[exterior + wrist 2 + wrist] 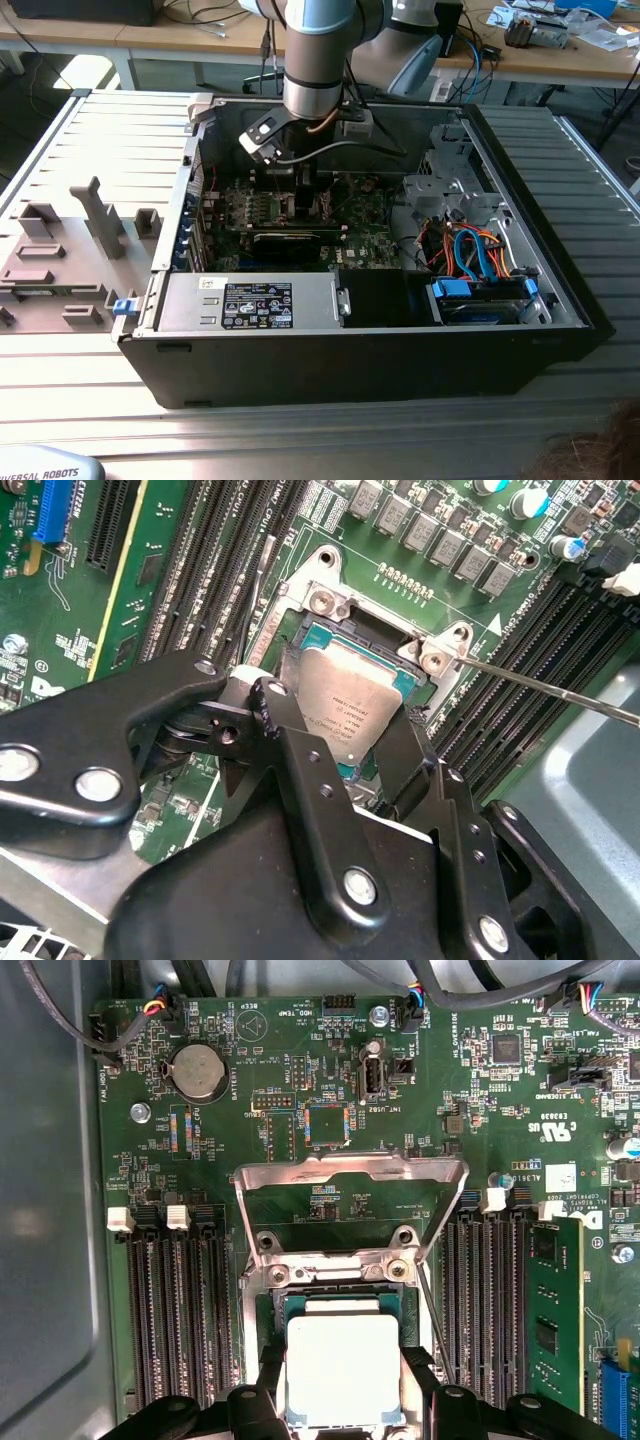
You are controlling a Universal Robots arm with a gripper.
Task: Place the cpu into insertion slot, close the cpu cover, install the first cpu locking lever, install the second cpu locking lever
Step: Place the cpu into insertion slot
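Observation:
The cpu, a flat square chip with a silver top, lies in the insertion slot, whose silver rim and teal edge show around it. My gripper is shut on the cpu, with a black finger against each of two opposite edges. The second wrist view shows the same grip: gripper, cpu, slot rim. The cpu cover, a silver frame, stands flipped open beyond the slot. A thin locking lever sticks out beside the slot. In the exterior view my gripper reaches down onto the motherboard.
Black memory slots flank the slot on both sides, and a green memory module stands in one. The open computer case holds a power supply and a drive cage with blue and orange cables. A grey fixture plate lies outside the case.

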